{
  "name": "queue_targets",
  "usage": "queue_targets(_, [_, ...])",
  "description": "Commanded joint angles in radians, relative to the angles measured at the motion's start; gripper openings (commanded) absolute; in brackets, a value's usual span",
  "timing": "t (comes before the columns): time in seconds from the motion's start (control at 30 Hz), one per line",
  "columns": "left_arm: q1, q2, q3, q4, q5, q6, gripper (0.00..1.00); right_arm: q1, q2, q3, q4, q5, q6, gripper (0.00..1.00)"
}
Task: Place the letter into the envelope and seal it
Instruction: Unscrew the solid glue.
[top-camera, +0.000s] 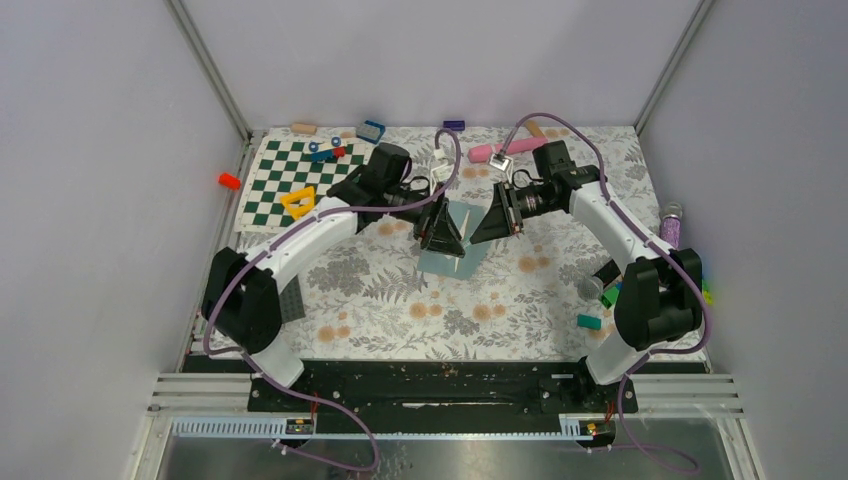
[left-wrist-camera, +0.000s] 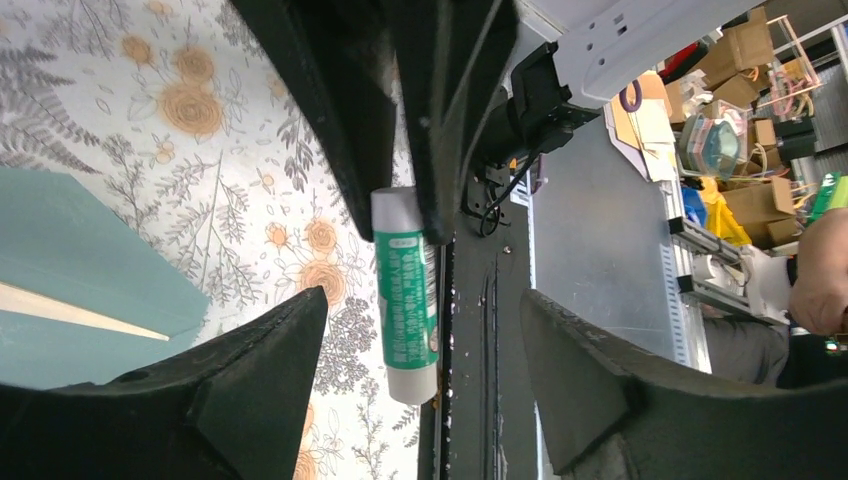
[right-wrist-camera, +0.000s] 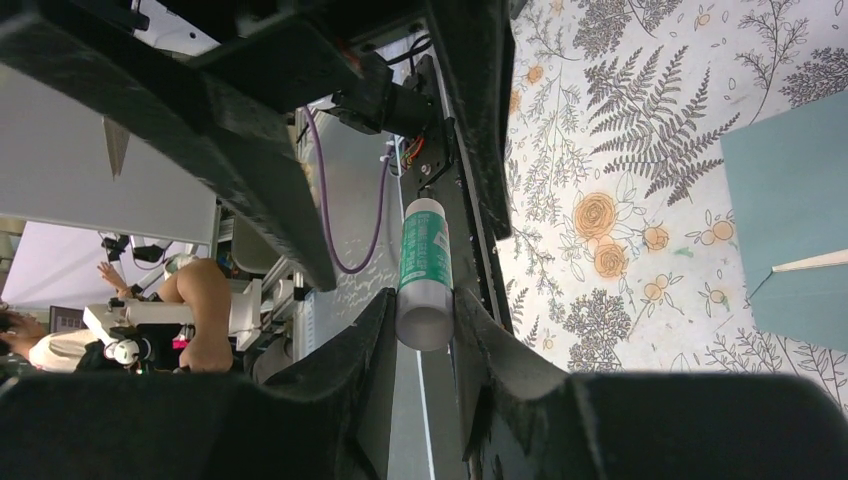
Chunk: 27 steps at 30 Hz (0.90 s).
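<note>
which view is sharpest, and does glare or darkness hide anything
Top external: even light, no glare, envelope small yet clear. Left wrist: sharpest, glue stick crisp, left fingers dark and soft. Right wrist: glue stick clear too, right fingers nearly black, detail lost.

The envelope (left-wrist-camera: 70, 250) is smooth, matt grey-teal paper, and the letter (left-wrist-camera: 40, 302) is plain cream paper. The glue stick (right-wrist-camera: 424, 262) is smooth plastic with a slightly glossy green label. The left gripper (left-wrist-camera: 422, 298) has matt black, faintly grainy plastic fingers (left-wrist-camera: 270, 370). The floral table cover (top-camera: 400, 300) looks smooth and printed.
</note>
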Motion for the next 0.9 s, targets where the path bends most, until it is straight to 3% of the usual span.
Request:
queue_targets(0.0, [-0.013,0.048,0.046,-0.048,0.009,0.059,0.67,-0.01,-0.013,-0.007,0.019,-0.036,-0.008,0.05])
queue_targets(0.07, [-0.018,0.056,0.056,-0.063,0.013,0.06,0.59,-0.012,-0.012,-0.009,0.027,-0.029,0.001,0.05])
queue_targets(0.33, [-0.019,0.05,0.065,-0.056,0.039,0.06,0.39,-0.014,0.008,-0.009,0.029,-0.015,0.004,0.05])
queue_targets(0.4, [-0.019,0.051,0.068,-0.054,0.05,0.06,0.39,-0.014,0.013,-0.01,0.029,-0.014,0.004,0.05])
queue_targets(0.47, [-0.019,0.055,0.07,-0.053,0.058,0.058,0.54,-0.011,0.014,-0.009,0.028,-0.015,0.003,0.05])
queue_targets(0.5, [-0.019,0.056,0.072,-0.053,0.064,0.057,0.55,-0.012,0.014,-0.01,0.027,-0.015,0.002,0.05])
queue_targets(0.6, [-0.019,0.058,0.075,-0.052,0.068,0.053,0.5,-0.012,0.017,-0.011,0.027,-0.014,0.001,0.05])
queue_targets(0.67, [-0.019,0.059,0.072,-0.049,0.067,0.051,0.41,-0.012,0.019,-0.01,0.027,-0.012,0.001,0.06])
queue_targets(0.77, [-0.019,0.059,0.073,-0.048,0.065,0.051,0.22,-0.012,0.022,-0.01,0.027,-0.01,0.0,0.18])
queue_targets(0.87, [-0.019,0.055,0.069,-0.05,0.1,0.054,0.1,-0.012,0.014,-0.007,0.022,-0.004,-0.017,0.45])
